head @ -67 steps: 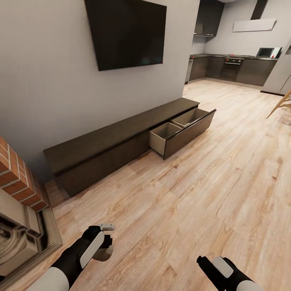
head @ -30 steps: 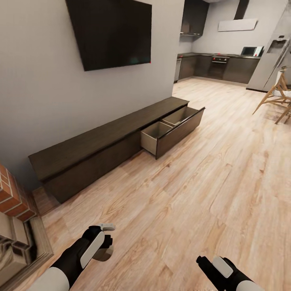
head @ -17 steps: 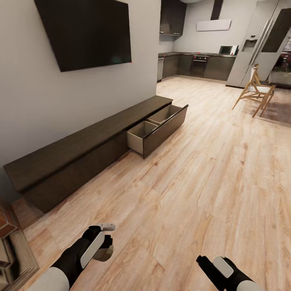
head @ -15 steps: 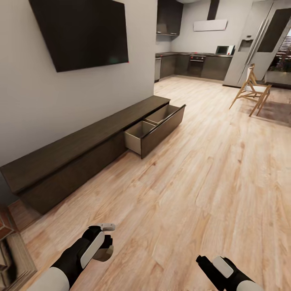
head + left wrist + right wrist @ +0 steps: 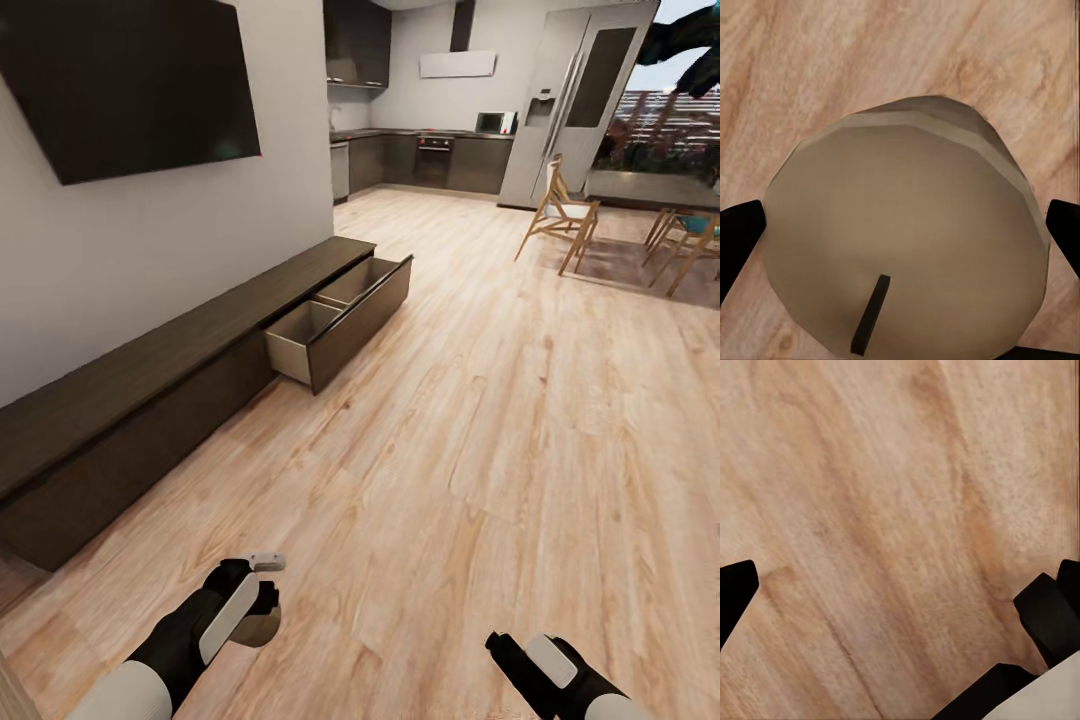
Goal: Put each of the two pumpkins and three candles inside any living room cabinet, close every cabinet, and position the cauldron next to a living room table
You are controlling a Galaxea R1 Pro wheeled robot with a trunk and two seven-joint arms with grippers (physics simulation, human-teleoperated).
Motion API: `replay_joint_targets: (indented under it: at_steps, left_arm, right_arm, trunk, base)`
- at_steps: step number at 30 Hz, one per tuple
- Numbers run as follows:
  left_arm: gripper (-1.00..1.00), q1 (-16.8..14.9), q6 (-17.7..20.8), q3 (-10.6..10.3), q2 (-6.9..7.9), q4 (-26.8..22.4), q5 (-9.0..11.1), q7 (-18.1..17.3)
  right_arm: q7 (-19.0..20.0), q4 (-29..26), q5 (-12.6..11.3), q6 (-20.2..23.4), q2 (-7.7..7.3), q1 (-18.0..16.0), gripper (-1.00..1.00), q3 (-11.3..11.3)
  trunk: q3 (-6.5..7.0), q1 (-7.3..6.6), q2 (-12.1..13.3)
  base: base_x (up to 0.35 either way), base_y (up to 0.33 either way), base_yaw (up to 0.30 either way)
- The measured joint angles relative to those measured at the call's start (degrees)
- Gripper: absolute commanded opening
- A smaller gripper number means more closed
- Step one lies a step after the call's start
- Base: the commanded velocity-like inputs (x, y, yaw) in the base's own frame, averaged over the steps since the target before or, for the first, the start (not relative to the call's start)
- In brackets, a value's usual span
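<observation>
My left gripper (image 5: 258, 603) hangs low over the plank floor, shut on a stubby tan-brown candle (image 5: 259, 628). In the left wrist view the candle (image 5: 904, 247) with its dark wick sits between the two black fingertips (image 5: 738, 241). The long dark brown cabinet (image 5: 130, 400) runs along the pale wall ahead on the left. Its far drawer (image 5: 335, 318) is pulled out, and its tan inside looks bare. My right gripper (image 5: 498, 645) is low at the right, open over bare floor, its fingertips (image 5: 735, 594) wide apart. No pumpkin or cauldron is in view.
A black TV (image 5: 130, 80) hangs above the cabinet. Wooden chairs (image 5: 558, 212) stand on the plank floor at the far right, with the grey kitchen units (image 5: 430, 160) and a tall fridge (image 5: 565, 100) behind. Wide open floor (image 5: 480, 420) lies ahead.
The camera has turned right: the cabinet and TV slid left in the picture, the brick fireplace left the view, and the chairs and fridge came in. Both arms hold the same pose.
</observation>
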Motion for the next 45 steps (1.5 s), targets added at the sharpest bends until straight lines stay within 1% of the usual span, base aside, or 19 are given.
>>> replay_joint_targets:
  at_steps: [8,21,29,37,45]
  left_arm:
    - [-1.00,0.00,-0.01,0.02,-0.01,0.00,0.01,0.00]
    - [-1.00,0.00,0.01,0.09,-0.02,0.02,-0.04,0.04]
    - [-1.00,0.01,0.01,0.06,-0.03,-0.02,-0.04,0.05]
    - [-1.00,0.01,0.01,0.04,-0.02,-0.02,-0.04,0.05]
    - [-1.00,0.02,0.03,0.02,0.01,-0.03,-0.06,0.08]
  right_arm:
    - [0.00,0.01,-0.08,-0.01,0.09,0.00,1.00,0.01]
    - [0.00,0.02,-0.08,-0.01,0.15,-0.01,1.00,0.02]
    - [0.00,0.03,-0.09,-0.01,0.13,-0.01,1.00,0.02]
    - [0.00,0.03,-0.01,-0.01,0.12,-0.01,1.00,0.03]
    - [0.00,0.04,0.00,-0.02,0.09,-0.02,1.00,0.02]
  trunk:
    - [0.05,0.00,0.00]
    - [0.98,-0.01,0.00]
    - [1.72,-0.02,0.00]
    - [2.49,-0.04,0.00]
    - [2.74,-0.03,0.00]
  base:
    - [0.000,0.000,-0.264]
    - [0.014,0.000,-0.159]
    - [0.165,0.000,-0.014]
    - [0.309,0.000,0.002]
    - [0.329,-0.038,0.169]
